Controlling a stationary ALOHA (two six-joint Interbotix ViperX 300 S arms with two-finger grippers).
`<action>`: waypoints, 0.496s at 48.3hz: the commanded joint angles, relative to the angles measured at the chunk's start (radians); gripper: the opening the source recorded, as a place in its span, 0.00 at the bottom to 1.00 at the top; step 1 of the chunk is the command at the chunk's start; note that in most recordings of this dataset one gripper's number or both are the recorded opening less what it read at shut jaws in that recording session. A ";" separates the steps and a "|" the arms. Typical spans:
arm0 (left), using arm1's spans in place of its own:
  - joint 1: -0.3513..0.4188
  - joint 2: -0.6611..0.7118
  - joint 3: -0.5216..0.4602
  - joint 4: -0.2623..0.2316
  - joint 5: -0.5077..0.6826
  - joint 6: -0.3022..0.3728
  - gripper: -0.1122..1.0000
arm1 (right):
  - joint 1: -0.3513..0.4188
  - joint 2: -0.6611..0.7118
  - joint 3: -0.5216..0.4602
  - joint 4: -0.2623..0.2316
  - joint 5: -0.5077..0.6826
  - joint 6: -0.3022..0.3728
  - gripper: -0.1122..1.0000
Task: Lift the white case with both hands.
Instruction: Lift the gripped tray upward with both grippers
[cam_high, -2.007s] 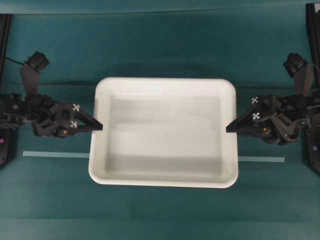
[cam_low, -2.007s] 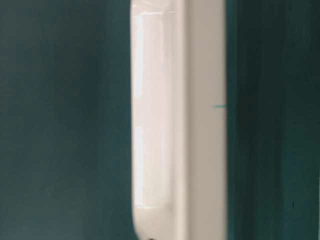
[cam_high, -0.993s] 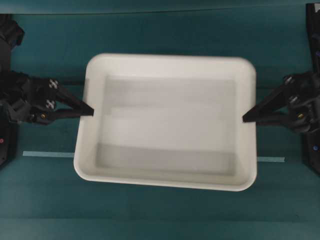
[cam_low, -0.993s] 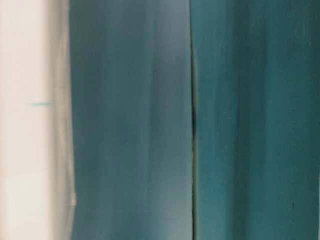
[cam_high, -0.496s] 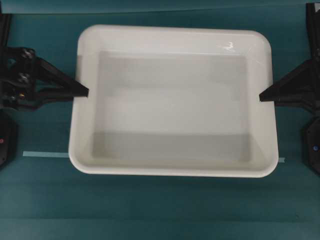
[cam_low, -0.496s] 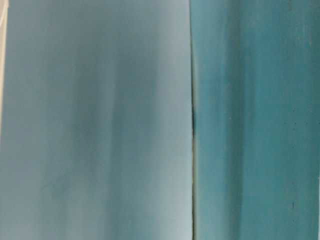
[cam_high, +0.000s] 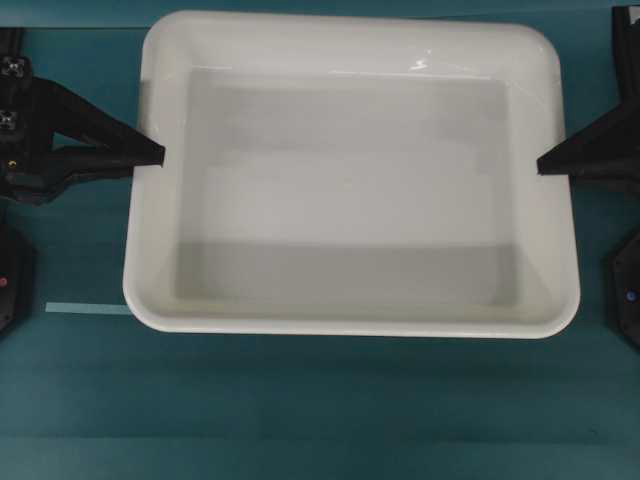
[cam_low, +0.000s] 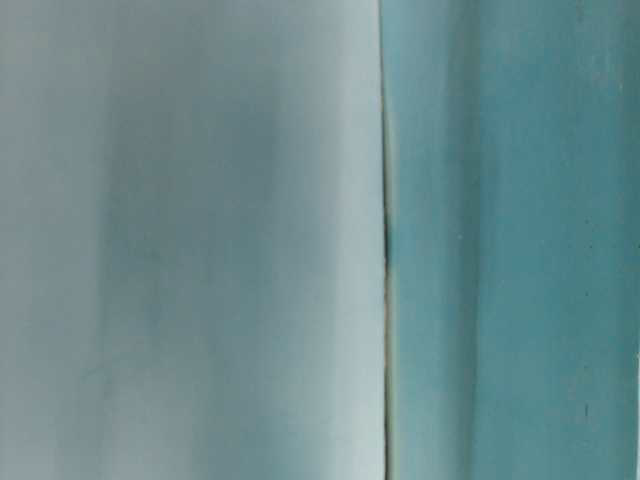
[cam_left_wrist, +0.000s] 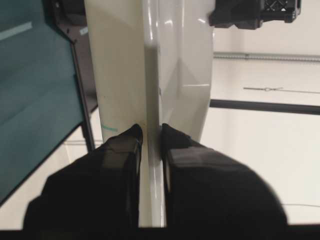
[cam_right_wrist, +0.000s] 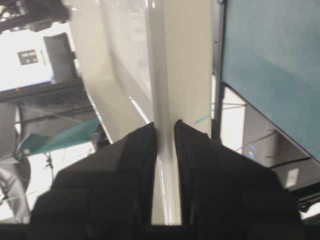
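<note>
A: What is the left gripper (cam_left_wrist: 150, 136) doing?

B: Its two black jaws are pinched on the rolled rim of the white case (cam_high: 350, 180). In the left wrist view one finger sits on each side of the rim's thin edge, and the case runs straight away from the fingertips.

A: And the right gripper (cam_right_wrist: 165, 131)?

B: The same. It is clamped on the opposite short rim, one jaw inside the wall and one outside. In the overhead view its pointed tip meets the case's right edge about halfway down that side.

A: Where is the case relative to the two grippers?

B: Between them, spanning the whole gap, with the left tip touching the left rim at nearly the same level as the right one. It is empty and glossy.

A: What lies beyond it?

B: The teal table surface (cam_high: 320, 410), with a pale strip of tape (cam_high: 88, 308) showing just outside the case's lower left corner. The table-level view is only a grey-blue and teal blur.
</note>
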 joint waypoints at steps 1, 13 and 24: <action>-0.003 0.043 -0.038 0.002 -0.015 0.000 0.15 | -0.002 0.054 -0.044 0.003 -0.012 -0.002 0.20; -0.003 0.048 -0.044 0.002 -0.017 0.002 0.15 | -0.002 0.057 -0.049 0.003 0.000 -0.003 0.20; -0.003 0.052 -0.044 0.002 -0.017 0.003 0.15 | -0.002 0.057 -0.049 0.003 -0.005 -0.006 0.20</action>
